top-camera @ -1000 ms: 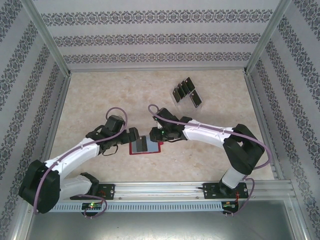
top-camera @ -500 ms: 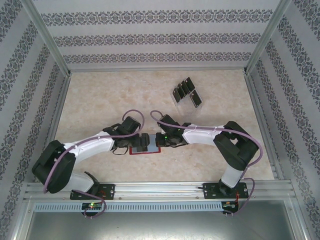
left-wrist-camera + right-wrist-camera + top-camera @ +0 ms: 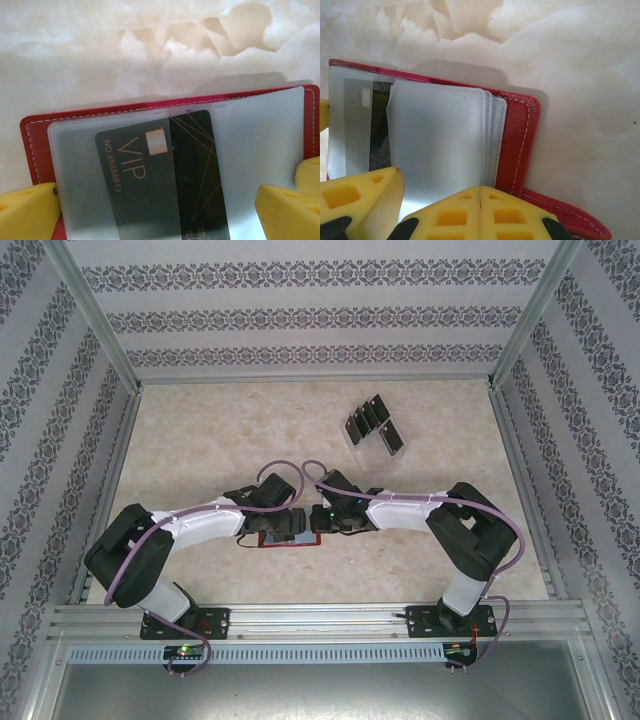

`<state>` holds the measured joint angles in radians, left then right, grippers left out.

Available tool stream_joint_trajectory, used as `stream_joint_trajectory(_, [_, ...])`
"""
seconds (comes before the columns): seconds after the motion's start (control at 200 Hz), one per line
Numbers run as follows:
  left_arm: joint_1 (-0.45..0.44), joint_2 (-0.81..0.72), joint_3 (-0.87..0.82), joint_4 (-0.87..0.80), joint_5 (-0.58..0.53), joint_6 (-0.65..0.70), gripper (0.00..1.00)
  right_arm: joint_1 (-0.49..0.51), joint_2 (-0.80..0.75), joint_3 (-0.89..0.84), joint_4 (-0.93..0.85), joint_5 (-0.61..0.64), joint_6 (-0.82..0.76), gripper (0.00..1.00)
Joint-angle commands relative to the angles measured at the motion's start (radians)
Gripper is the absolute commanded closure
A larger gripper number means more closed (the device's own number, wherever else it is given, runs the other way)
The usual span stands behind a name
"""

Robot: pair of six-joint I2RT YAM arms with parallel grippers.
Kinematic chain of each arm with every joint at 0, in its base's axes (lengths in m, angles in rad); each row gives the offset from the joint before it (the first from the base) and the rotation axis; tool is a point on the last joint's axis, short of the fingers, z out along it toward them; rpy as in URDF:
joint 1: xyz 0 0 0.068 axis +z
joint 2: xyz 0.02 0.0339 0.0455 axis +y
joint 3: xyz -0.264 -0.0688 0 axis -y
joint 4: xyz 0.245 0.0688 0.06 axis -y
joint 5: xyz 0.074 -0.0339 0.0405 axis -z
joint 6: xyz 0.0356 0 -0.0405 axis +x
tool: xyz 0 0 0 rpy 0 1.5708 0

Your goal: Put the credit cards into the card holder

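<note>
left arm [image 3: 200, 526] moved in over card holder [image 3: 37, 145] | left jaws spread wide astride credit card [image 3: 150, 185] | right jaws clenched

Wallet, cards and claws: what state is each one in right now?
Wallet: open, clear sleeves showing.
VIP card: half covered by a sleeve.
Spare cards: standing in a row, away from the wallet.
Left claw: open wide over the wallet.
Right claw: shut, at the wallet's sleeves.
</note>
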<state>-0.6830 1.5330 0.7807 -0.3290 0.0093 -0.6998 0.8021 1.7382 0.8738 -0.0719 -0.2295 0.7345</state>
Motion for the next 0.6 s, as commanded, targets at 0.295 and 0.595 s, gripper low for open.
stream_joint_trajectory(0.295, [-0.014, 0.007, 0.016, -0.139, -0.138, 0.041, 0.00, -0.005, 0.017, -0.021, -0.035, 0.005, 0.013, 1.00])
stream_joint_trajectory(0.595, [-0.014, -0.015, 0.002, -0.187, -0.192, 0.060, 0.00, -0.007, 0.015, -0.012, -0.049, 0.009, 0.013, 1.00])
